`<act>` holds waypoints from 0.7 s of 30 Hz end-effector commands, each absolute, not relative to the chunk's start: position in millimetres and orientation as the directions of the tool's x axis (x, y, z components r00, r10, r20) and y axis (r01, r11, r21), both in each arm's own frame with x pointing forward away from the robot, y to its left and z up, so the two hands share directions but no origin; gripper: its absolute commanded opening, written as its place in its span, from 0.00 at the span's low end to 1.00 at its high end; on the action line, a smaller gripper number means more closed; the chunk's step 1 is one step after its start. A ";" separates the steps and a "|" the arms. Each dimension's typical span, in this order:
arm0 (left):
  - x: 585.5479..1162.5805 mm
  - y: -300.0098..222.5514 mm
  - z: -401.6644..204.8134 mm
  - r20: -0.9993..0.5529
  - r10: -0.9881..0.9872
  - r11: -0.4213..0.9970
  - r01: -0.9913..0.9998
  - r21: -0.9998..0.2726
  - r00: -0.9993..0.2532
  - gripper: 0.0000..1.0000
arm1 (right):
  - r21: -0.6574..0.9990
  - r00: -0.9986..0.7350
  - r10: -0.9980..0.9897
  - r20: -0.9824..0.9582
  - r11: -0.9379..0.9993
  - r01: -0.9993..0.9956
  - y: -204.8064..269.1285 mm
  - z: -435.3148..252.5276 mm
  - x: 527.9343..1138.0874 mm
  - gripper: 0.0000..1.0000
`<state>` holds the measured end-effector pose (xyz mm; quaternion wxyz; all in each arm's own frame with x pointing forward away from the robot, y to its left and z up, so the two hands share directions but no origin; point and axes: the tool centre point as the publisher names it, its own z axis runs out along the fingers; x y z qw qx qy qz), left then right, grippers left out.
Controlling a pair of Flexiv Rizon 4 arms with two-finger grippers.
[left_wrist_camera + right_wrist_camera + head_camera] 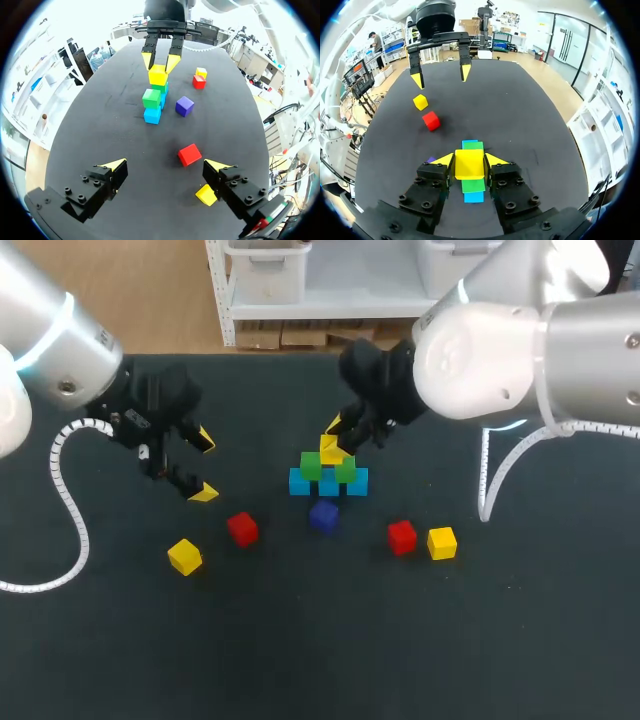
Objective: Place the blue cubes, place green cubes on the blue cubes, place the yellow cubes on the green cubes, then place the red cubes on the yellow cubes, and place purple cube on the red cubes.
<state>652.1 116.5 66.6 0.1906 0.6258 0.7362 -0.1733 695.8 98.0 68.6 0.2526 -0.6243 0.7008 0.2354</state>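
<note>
The dark table [320, 640] carries everything. My right arm [500, 350] comes in from 2 o'clock. Its right gripper [340, 435] is clamped from two sides on a yellow cube [469, 163] at the top of the pile (whether that cube rests on the layer below, I cannot tell). My left arm [50, 350] sits at 10 o'clock, with the left gripper [204, 465] spread wide and holding nothing. Near the table's middle, a row of blue cubes [328, 485] bears two green cubes [311, 465]. The purple cube [323, 515] lies just beside the row at 6 o'clock. Two red cubes [242, 528] lie at 8 and 4 o'clock of it, and the loose yellow cubes [185, 556] lie farther out on those bearings.
</note>
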 end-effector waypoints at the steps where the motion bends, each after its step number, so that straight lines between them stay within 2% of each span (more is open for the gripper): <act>1: 651.9 118.2 65.5 -0.503 0.853 0.154 0.988 -0.015 -0.140 1.00 | 0.016 -0.093 -0.756 -0.648 0.109 -0.994 99.7 67.5 696.5 0.00; 21: 651.9 118.2 65.5 -0.503 0.853 0.154 0.988 -0.015 -0.140 1.00 | 0.017 -0.101 -0.764 -0.637 0.118 -0.993 105.0 62.8 702.2 0.00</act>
